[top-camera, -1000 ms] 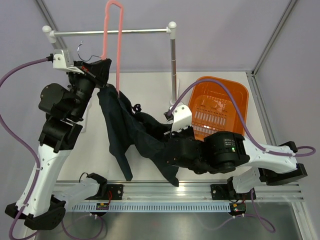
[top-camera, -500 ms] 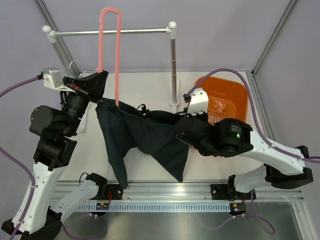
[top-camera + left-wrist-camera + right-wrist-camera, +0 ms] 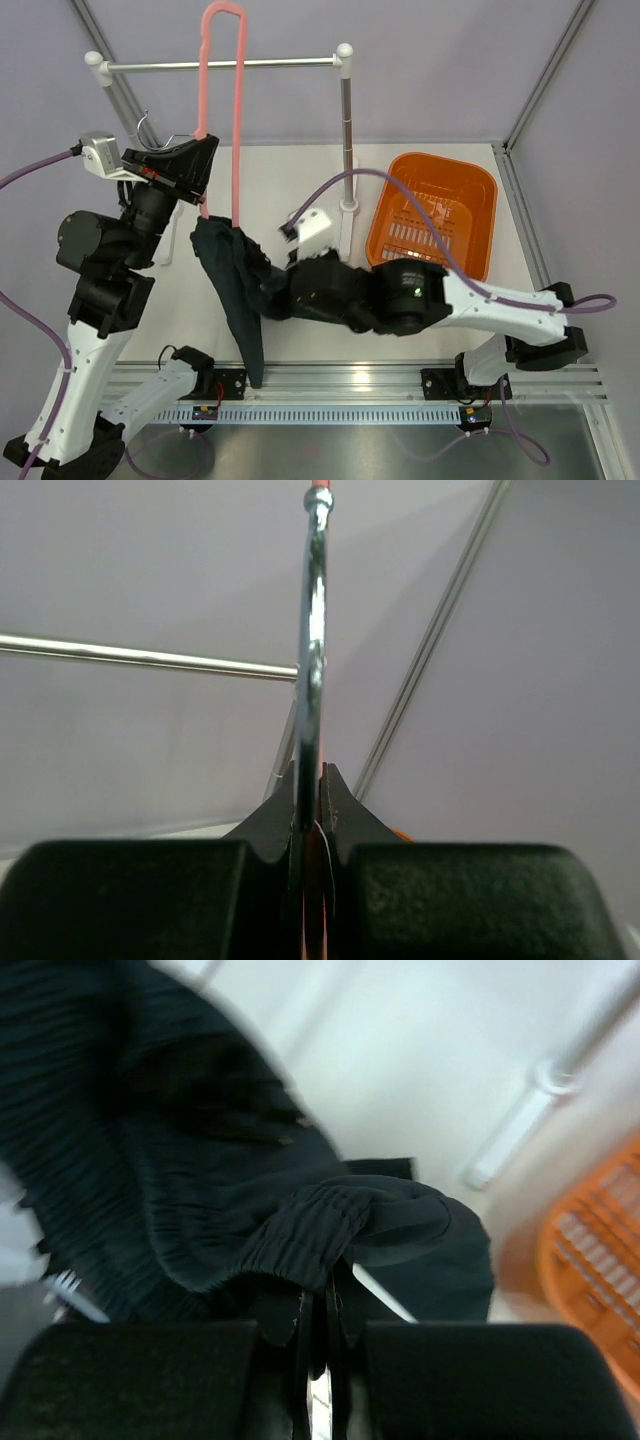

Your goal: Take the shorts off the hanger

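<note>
Left of centre in the overhead view, the shorts [image 3: 232,275] hang as a dark, narrow bundle, their top edge meeting the lower ends of the hanger [image 3: 240,110] and one long fold dropping toward the bottom of the frame, while a bunched part is drawn to the right. The wrist view shows the right gripper [image 3: 318,1310] at that bunched part, its two fingers pressed together with a gathered, ribbed band of the cloth pinched between them. The pink frame of the hanger stands nearly upright, its loop rising past the grey rail [image 3: 280,63] to the top edge of the picture. Just to its left, the left gripper [image 3: 311,792] is clamped tight on the hanger's pink frame by the base of the chrome hook [image 3: 315,640], which runs straight up between the fingertips in that arm's own camera. The rail crosses the upper part of the overhead view, carried at its right end by an upright post [image 3: 346,130]. Right of the post, well apart from the cloth, an orange basket [image 3: 440,158] sits on the white table [image 3: 290,180].
</note>
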Controlling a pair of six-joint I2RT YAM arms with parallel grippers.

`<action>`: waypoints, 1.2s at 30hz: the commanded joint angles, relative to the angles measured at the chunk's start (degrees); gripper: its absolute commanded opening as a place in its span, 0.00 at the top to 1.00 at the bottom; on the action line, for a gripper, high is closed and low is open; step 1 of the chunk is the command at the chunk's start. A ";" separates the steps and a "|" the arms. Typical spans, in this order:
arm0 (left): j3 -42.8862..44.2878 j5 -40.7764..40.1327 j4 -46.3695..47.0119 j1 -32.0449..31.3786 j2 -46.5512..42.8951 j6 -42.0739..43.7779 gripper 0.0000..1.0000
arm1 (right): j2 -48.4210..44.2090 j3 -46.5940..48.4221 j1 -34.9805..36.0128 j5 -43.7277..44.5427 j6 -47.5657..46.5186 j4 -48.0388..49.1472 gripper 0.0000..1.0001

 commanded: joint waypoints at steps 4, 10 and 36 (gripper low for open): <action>1.22 -1.60 5.19 0.30 1.61 0.67 1.00 | 3.50 7.27 8.94 -6.24 -5.11 7.11 1.00; 4.47 -6.78 2.11 0.21 5.04 3.13 1.00 | 3.24 12.36 8.94 1.42 -5.46 0.79 1.00; 5.88 -18.57 10.11 7.77 11.20 -2.67 1.00 | 1.13 28.19 13.17 15.47 -6.33 -12.50 1.00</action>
